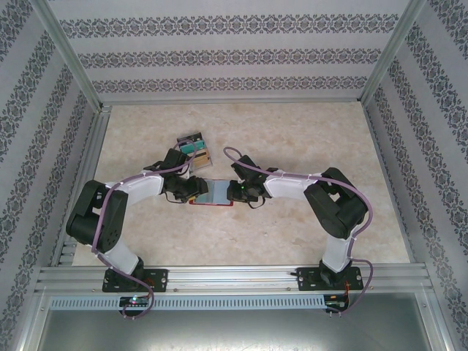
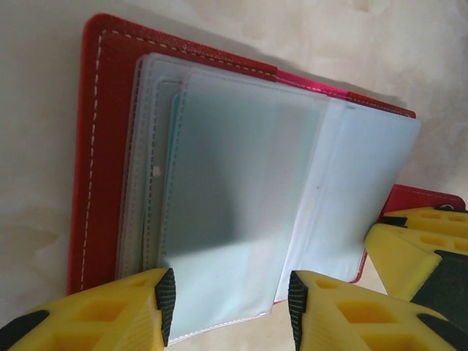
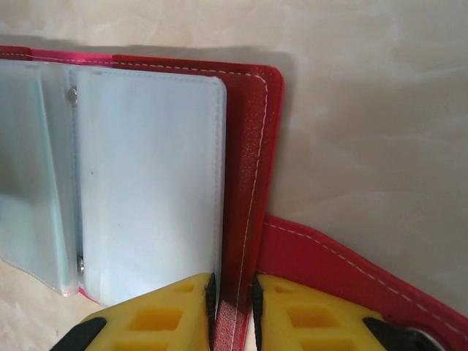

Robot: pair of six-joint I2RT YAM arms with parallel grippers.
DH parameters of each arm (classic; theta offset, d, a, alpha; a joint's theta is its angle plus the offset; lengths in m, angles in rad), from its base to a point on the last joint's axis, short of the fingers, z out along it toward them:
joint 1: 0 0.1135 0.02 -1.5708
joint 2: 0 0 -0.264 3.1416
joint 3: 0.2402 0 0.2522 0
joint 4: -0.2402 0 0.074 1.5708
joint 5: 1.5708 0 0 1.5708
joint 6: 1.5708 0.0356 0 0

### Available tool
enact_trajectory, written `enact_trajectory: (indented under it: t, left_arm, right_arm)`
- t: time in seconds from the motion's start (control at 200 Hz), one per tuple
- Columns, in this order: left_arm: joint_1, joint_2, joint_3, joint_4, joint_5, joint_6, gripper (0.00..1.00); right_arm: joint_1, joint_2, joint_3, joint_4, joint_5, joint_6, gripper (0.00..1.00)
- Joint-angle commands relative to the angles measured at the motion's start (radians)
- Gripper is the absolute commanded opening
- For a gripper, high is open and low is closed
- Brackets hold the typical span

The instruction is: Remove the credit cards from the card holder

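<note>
Fingers of left gripper [image 2: 232,300] spread; near edge of clear sleeve [image 2: 234,197] straddled, not pinched. Card holder [image 1: 212,194] laid open flat between both grippers, long axis running gripper to gripper; sleeves extend straight ahead of left fingertips. Left arm judged nearer to sleeve. Fingers of right gripper [image 3: 232,300] pressed together on red cover edge. Closing tab [image 3: 351,270] just right of them. Card pile [image 1: 194,148] beyond left gripper; bare table [image 1: 307,139] beyond right.
</note>
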Motion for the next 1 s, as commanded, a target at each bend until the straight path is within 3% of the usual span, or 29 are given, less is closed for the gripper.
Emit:
enact_trajectory:
  t: [0.0,0.2,0.545,0.994]
  left_arm:
    - [-0.012,-0.01,0.016,-0.056,-0.078,0.007,0.47]
    - [-0.012,-0.06,0.0,-0.053,-0.093,0.009,0.47]
    - [-0.021,0.012,-0.001,-0.019,-0.033,0.013,0.47]
    - [-0.046,0.071,0.027,0.125,0.128,-0.036,0.48]
  right_arm:
    - [0.01,0.038,-0.011,0.045,-0.009,0.015,0.24]
    - [0.012,0.04,-0.014,0.051,-0.011,0.019,0.24]
    - [0.013,0.041,-0.016,0.052,-0.012,0.021,0.24]
    - [0.019,0.044,-0.015,0.056,-0.016,0.024,0.23]
